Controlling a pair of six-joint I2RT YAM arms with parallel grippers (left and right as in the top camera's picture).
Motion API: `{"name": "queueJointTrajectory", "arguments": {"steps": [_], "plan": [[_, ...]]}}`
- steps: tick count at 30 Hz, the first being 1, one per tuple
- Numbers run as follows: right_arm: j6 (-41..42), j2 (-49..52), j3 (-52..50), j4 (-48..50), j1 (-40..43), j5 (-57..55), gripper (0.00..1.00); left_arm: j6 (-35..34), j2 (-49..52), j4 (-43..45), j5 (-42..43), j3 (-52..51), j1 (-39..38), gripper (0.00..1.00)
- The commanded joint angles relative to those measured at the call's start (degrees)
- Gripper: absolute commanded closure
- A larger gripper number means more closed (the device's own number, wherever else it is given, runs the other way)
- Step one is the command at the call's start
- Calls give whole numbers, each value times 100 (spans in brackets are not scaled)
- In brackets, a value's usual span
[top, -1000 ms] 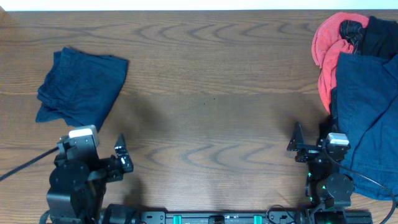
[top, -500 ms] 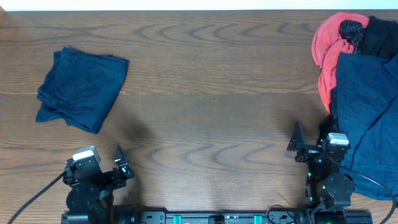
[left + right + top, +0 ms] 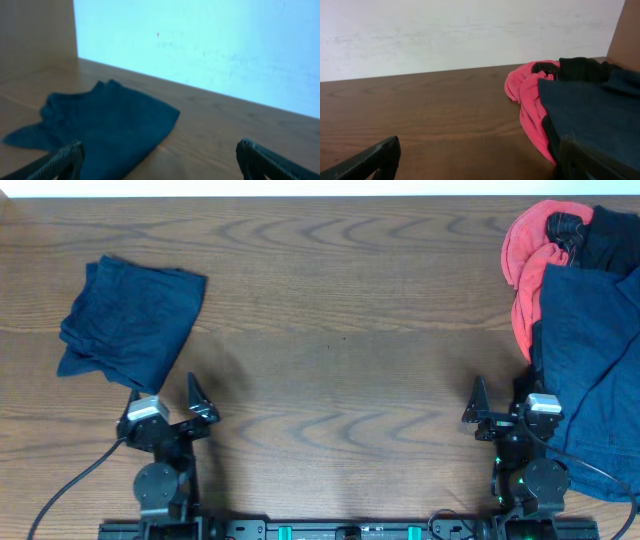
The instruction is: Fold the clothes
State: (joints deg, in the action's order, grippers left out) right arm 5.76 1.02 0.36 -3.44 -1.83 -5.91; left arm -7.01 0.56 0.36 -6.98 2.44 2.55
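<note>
A folded pair of dark navy shorts (image 3: pixel 128 328) lies at the table's left; it also shows in the left wrist view (image 3: pixel 105 125). A pile of clothes sits at the right edge: a red garment (image 3: pixel 528 255), a black one (image 3: pixel 608 235) and a large navy one (image 3: pixel 590 370). The right wrist view shows the red garment (image 3: pixel 530 100) and the navy one (image 3: pixel 590 115). My left gripper (image 3: pixel 165 400) is open and empty, just in front of the shorts. My right gripper (image 3: pixel 497 408) is open and empty beside the pile's left edge.
The wooden table (image 3: pixel 340 320) spreads between the shorts and the pile. A pale wall (image 3: pixel 470 30) stands behind its far edge. A black cable (image 3: pixel 70 485) trails from the left arm at the front left.
The left arm has moved down and forward, with its open gripper now pointing at the shorts. The right arm and the clothes have not moved.
</note>
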Motion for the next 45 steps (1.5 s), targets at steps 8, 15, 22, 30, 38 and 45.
{"name": "queueJointTrajectory", "arguments": {"steps": [8, 15, 22, 30, 38, 45], "plan": [[-70, -13, -2, -22, 33, 17, 1, 76, -24, -439, 505, -216, 24, 2], [-70, -13, -2, -22, 33, 17, 1, 76, -22, -439, 505, -216, 24, 2], [-70, -13, -2, -22, 33, 17, 1, 76, -22, -439, 505, -216, 24, 2], [-70, -13, -2, -22, 33, 17, 1, 76, -22, -439, 505, -216, 24, 2], [-70, -13, -2, -22, 33, 17, 1, 76, -22, -439, 505, -216, 24, 2], [-70, -13, -2, -22, 33, 17, 1, 76, -22, -439, 505, -216, 24, 2]]}}
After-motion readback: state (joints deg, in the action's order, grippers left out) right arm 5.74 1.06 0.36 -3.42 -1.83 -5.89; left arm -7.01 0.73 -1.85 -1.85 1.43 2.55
